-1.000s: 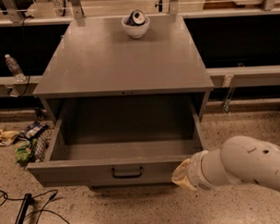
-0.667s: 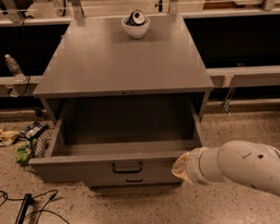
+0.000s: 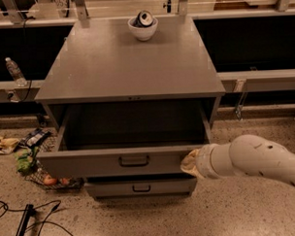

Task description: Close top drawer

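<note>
While the wide grey metal top drawer stands open, the cream-covered gripper touches its front's right end; whether it is parted or closed cannot be told. The pushing step appears in hand. Next, it should press squarely toward the far side.

Mid-frame, the top drawer juts out under the cabinet top; gripper at its front's right end; bowl on that top, upper centre.

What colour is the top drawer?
The top drawer is grey, camera view; gripper at its front's right end.
</note>
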`<action>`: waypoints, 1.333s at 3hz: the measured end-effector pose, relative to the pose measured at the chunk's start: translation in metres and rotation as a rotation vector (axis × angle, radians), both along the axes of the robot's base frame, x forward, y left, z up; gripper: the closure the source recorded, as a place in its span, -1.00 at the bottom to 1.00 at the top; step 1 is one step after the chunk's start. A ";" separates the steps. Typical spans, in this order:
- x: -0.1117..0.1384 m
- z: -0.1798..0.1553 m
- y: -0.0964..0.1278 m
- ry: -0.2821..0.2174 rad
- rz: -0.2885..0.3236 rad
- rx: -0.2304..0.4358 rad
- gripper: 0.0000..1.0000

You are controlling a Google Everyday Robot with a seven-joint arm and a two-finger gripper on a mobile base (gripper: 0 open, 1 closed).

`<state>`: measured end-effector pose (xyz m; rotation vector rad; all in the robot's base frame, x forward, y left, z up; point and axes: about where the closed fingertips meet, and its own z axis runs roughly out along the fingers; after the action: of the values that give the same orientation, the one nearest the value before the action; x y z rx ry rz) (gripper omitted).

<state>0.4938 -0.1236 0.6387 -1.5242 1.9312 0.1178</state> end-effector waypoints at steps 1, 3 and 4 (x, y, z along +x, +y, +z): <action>0.031 -0.015 -0.008 0.003 0.023 0.013 1.00; 0.104 -0.041 -0.032 0.001 0.050 0.028 1.00; 0.124 -0.047 -0.040 0.001 0.047 0.041 1.00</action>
<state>0.6174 -0.1633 0.5916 -1.5434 1.8826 0.1784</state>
